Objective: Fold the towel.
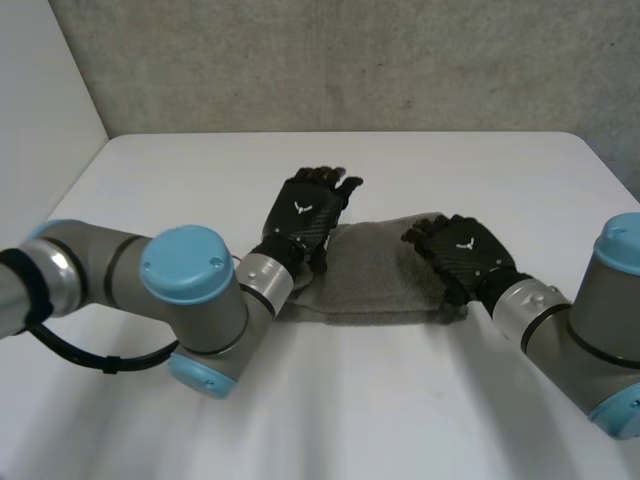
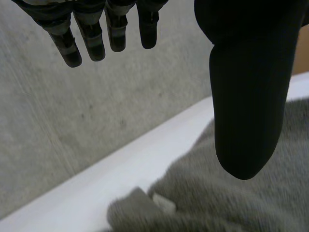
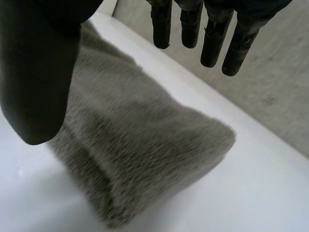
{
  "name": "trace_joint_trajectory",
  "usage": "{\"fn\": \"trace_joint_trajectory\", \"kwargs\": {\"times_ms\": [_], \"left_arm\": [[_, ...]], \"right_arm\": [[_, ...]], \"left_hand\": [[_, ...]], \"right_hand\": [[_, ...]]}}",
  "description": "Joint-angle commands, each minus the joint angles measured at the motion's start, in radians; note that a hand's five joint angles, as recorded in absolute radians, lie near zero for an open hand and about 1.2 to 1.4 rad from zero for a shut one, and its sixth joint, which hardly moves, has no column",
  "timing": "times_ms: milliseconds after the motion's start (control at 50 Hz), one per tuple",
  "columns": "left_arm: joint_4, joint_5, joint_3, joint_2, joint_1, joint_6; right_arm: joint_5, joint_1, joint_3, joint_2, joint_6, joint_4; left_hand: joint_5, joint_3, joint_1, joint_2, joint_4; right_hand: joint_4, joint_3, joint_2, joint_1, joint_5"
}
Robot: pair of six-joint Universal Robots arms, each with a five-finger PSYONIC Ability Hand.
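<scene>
A grey towel [image 1: 375, 275] lies folded into a small thick rectangle at the middle of the white table [image 1: 400, 170]. My left hand [image 1: 306, 218] hovers over the towel's left end, fingers straight and open, holding nothing. In the left wrist view its fingers [image 2: 91, 34] and thumb [image 2: 248, 96] hang spread above the towel [image 2: 231, 203]. My right hand [image 1: 460, 255] is over the towel's right end, also open. In the right wrist view the folded towel [image 3: 140, 154] lies below the thumb [image 3: 36, 72] and the fingers [image 3: 212, 34], untouched.
A grey wall [image 1: 350, 60] rises behind the table's far edge, and a white panel [image 1: 40, 120] stands at the left. Bare table surface runs all round the towel.
</scene>
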Motion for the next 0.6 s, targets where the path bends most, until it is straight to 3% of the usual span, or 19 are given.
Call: {"fn": "trace_joint_trajectory", "kwargs": {"times_ms": [20, 220, 320, 460, 600], "left_arm": [[-0.024, -0.052, 0.069, -0.105, 0.014, 0.008], [-0.064, -0.201, 0.076, -0.139, 0.052, 0.051], [-0.066, -0.304, 0.037, -0.123, 0.060, 0.087], [-0.064, -0.330, -0.014, -0.077, 0.044, 0.090], [-0.066, -0.387, -0.037, -0.065, 0.041, 0.090]], "right_arm": [[0.004, -0.001, -0.026, 0.090, -0.033, -0.003], [0.109, -0.008, -0.042, 0.137, -0.155, -0.013], [0.142, -0.007, -0.042, 0.144, -0.175, -0.059], [0.143, -0.007, -0.040, 0.143, -0.175, -0.064], [0.145, -0.001, -0.031, 0.118, -0.177, -0.076]], "left_hand": [[0.055, 0.062, 0.061, 0.061, 0.063], [0.072, 0.080, 0.079, 0.079, 0.081], [0.069, 0.077, 0.076, 0.076, 0.078], [0.064, 0.071, 0.070, 0.070, 0.072], [0.049, 0.056, 0.056, 0.056, 0.058]], "right_hand": [[0.085, 0.101, 0.095, 0.107, 0.106], [0.377, 0.392, 0.386, 0.399, 0.398], [0.713, 0.729, 0.723, 0.735, 0.734], [1.113, 1.128, 1.122, 1.134, 1.133], [1.142, 1.157, 1.152, 1.164, 1.163]]}}
